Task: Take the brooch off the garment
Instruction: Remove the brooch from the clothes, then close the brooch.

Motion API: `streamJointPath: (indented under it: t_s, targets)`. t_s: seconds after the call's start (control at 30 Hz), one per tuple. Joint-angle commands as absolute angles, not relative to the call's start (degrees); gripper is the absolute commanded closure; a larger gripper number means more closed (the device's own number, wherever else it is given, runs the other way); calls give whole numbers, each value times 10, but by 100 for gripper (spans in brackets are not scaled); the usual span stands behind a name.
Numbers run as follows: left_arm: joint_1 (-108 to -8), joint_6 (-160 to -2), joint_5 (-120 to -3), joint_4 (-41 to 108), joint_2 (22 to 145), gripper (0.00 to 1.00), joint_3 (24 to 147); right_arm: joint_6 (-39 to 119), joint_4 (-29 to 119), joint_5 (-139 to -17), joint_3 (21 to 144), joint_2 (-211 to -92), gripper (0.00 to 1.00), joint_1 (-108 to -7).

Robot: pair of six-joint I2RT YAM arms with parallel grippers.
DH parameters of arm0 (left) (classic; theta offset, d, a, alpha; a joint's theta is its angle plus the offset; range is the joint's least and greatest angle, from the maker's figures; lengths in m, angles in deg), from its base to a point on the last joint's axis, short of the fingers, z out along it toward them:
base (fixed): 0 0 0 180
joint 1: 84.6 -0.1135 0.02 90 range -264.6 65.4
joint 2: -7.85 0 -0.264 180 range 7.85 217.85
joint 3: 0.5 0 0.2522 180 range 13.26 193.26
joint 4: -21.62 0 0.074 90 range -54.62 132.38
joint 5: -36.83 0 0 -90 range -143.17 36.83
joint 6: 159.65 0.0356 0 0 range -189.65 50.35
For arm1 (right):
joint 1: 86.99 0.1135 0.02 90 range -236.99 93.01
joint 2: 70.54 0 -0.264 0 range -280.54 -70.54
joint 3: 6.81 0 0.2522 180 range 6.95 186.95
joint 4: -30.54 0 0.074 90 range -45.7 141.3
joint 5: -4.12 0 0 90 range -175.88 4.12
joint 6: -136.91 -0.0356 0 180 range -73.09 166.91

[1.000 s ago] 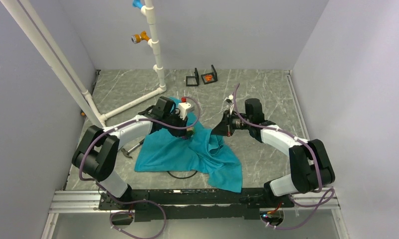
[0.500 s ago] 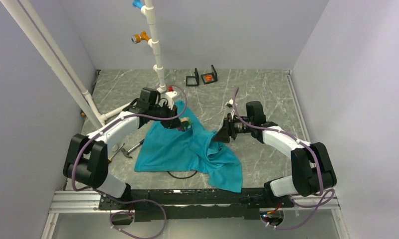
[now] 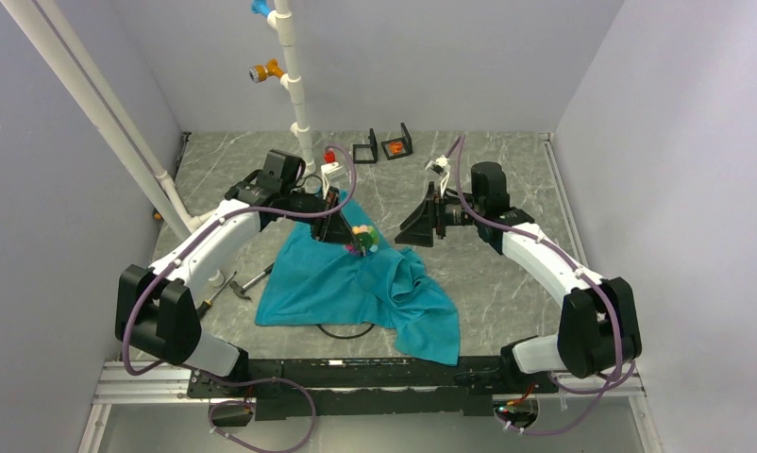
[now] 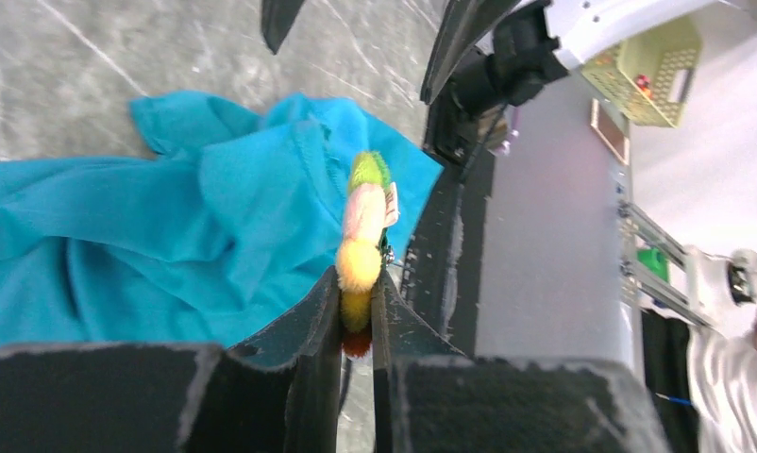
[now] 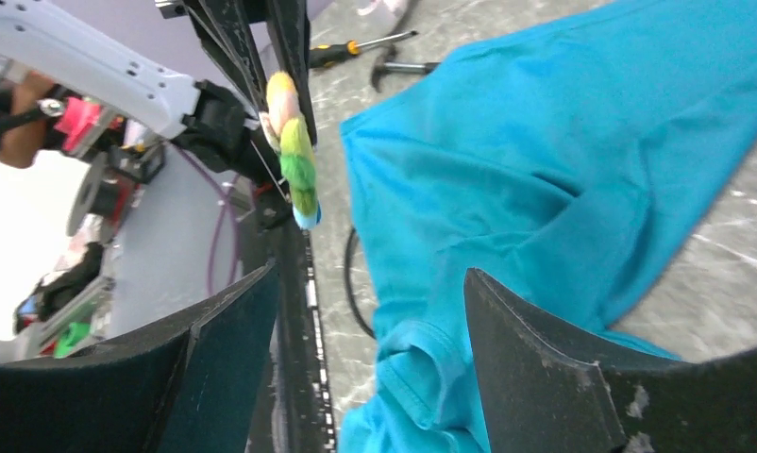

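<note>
The brooch (image 4: 361, 234) is a small fuzzy ornament of green, pink and yellow. My left gripper (image 4: 357, 294) is shut on its lower end and holds it up over the back edge of the garment (image 3: 351, 283). In the right wrist view the brooch (image 5: 293, 151) hangs apart from the cloth, with bare table showing between them. The garment (image 5: 554, 151), a teal T-shirt, lies crumpled on the table. My right gripper (image 5: 370, 274) stands wide open above a fold of the shirt and holds nothing. In the top view it (image 3: 408, 228) hovers just right of the brooch (image 3: 361, 237).
A white pipe frame (image 3: 294, 90) stands at the back left. Two small black stands (image 3: 381, 147) sit behind the shirt, one with an orange piece. A screwdriver (image 3: 247, 281) lies left of the shirt, and a black cable loop (image 3: 346, 331) shows under its front edge.
My right gripper has opened, let go of the shirt and drawn back. My left gripper has lifted up and back with the brooch. The raised cloth has dropped.
</note>
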State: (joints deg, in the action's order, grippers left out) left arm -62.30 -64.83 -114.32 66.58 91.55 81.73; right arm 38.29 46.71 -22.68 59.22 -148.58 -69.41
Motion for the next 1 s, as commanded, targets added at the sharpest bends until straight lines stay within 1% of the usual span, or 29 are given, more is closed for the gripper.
streamJointPath:
  t_s: [0.0,0.07,0.37,0.6,0.8,0.87,0.97]
  targets:
    - [-618,-664,-1229,699,900,100,812,285,376,-178,578,-1482,26,-658]
    - [-617,-672,-1242,700,908,100,813,275,366,-175,574,-1486,26,-641]
    - [-592,-667,-1249,739,948,100,829,242,317,-152,546,-1494,35,-606]
    - [-572,-669,-1245,745,968,100,837,221,293,-157,538,-1501,38,-594]
    - [-563,-670,-1250,749,986,100,850,231,304,-166,544,-1518,38,-576]
    - [-563,-666,-1252,754,987,100,853,248,322,-165,546,-1522,40,-572]
    - [-564,-662,-1251,752,987,100,852,268,338,-161,538,-1520,46,-572]
